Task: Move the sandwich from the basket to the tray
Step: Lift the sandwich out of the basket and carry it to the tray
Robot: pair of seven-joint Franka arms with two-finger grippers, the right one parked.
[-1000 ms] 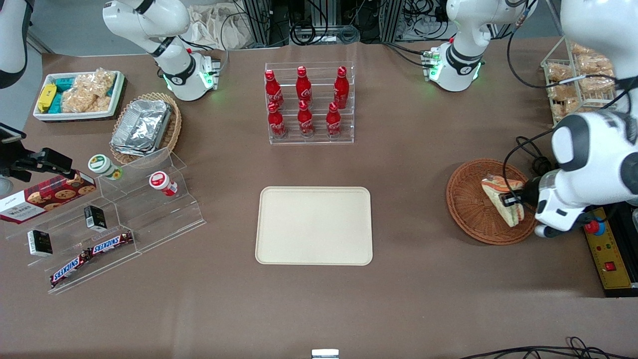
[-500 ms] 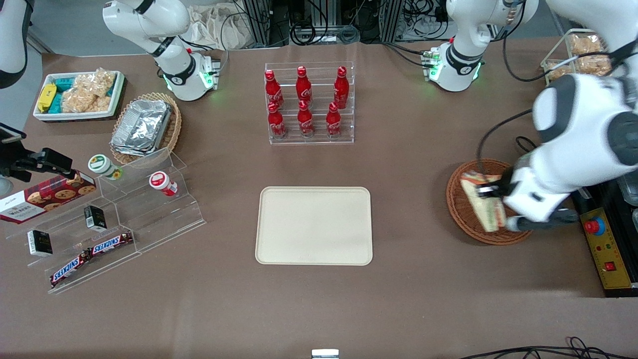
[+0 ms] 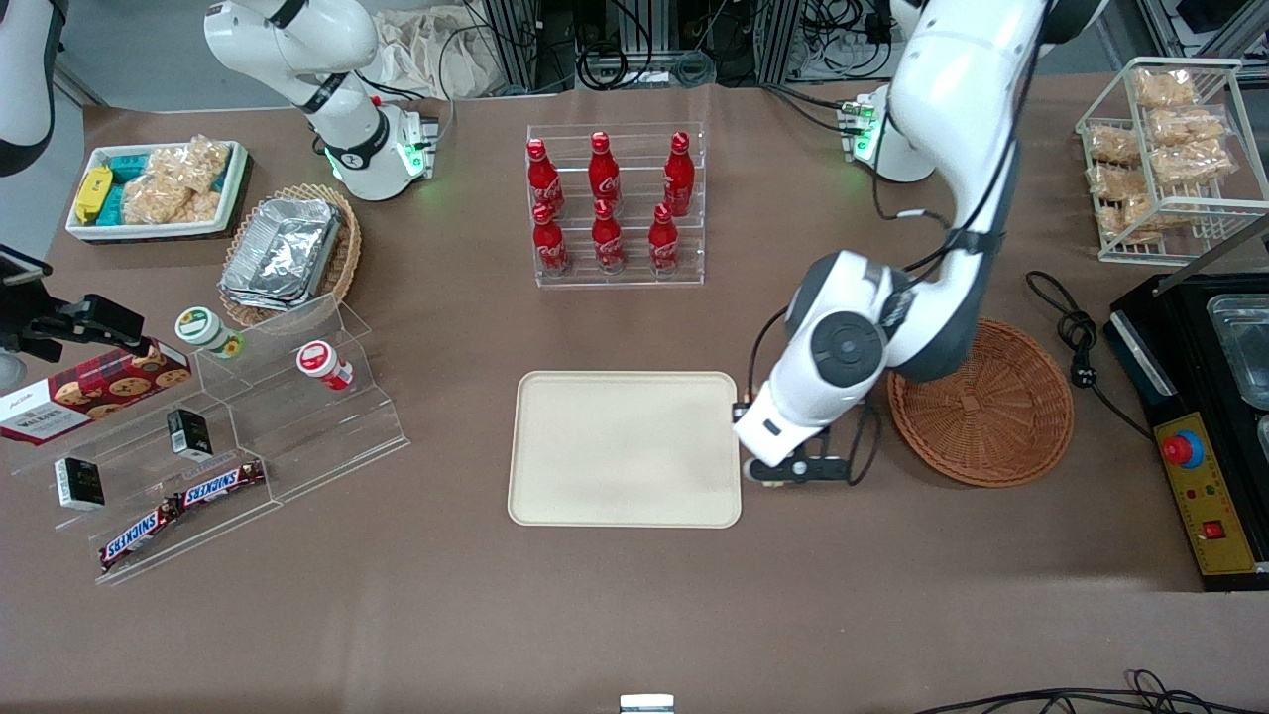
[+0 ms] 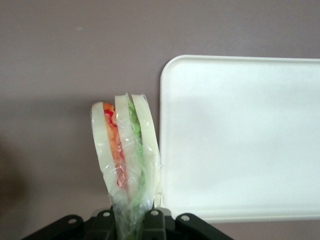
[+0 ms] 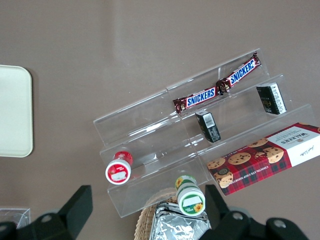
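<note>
The gripper (image 4: 131,220) is clenched on the wrapped sandwich (image 4: 126,155), holding it on edge above the brown table (image 4: 75,60), just beside the tray (image 4: 240,135) at its rim nearest the basket (image 3: 981,402). In the front view the working arm's wrist hangs between the tray (image 3: 625,448) and the basket, hiding the sandwich

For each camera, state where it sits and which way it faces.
Front view: high, facing both arms; basket empty, left arm beside the tray.
Left wrist view: looks down past the gripper, shut on the sandwich, by the tray's edge.
Right wrist view: parked gripper over Snickers bars.
All share the tray.
</note>
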